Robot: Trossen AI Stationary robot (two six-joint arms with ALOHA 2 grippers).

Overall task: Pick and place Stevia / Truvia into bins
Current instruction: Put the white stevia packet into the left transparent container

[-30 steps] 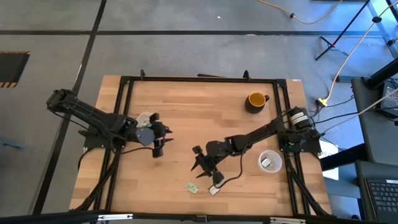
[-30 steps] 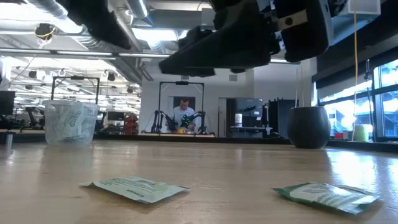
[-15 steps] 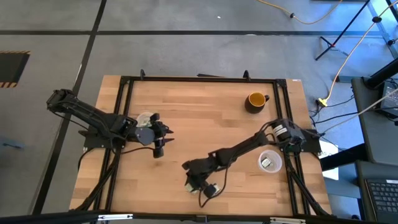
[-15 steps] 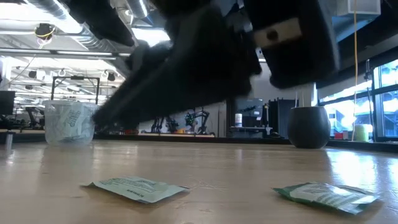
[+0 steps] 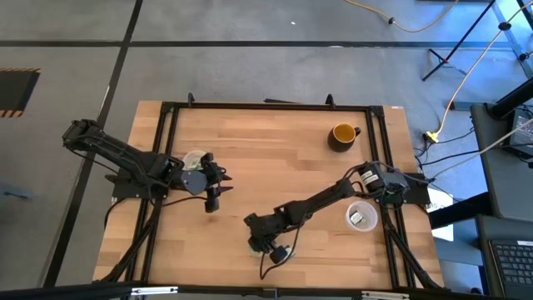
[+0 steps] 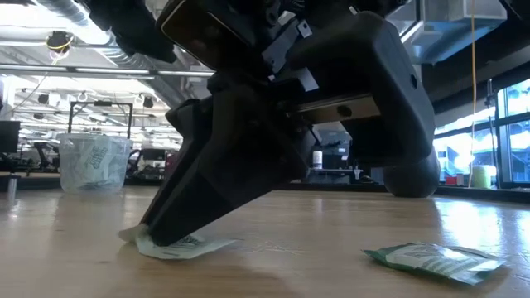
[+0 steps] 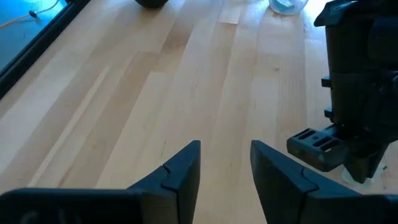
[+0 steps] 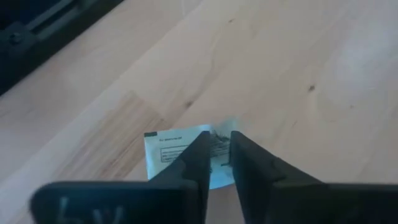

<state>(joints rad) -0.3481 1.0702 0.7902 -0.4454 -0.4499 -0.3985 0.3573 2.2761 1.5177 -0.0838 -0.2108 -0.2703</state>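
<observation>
On the worktop (image 5: 275,158) I see the right pincer (image 8: 216,163) lowered at the near edge, fingers narrowed around a Stevia packet (image 8: 177,151) lying flat beneath its tips. The left pincer (image 7: 225,163) waits open, beside its cup (image 6: 93,163).

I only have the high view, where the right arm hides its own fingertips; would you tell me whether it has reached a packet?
Observer: Yes. The right wrist view shows the right end effector closed to a narrow gap on one edge of a Stevia packet lying on the table.
Operator: Thank you. Is any other packet loose nearby?
Observer: The low view shows a second packet lying flat, apart from that end effector.
Operator: And what is in the cup by the left arm?
Observer: In the low view the clear cup holds several packets.
</observation>
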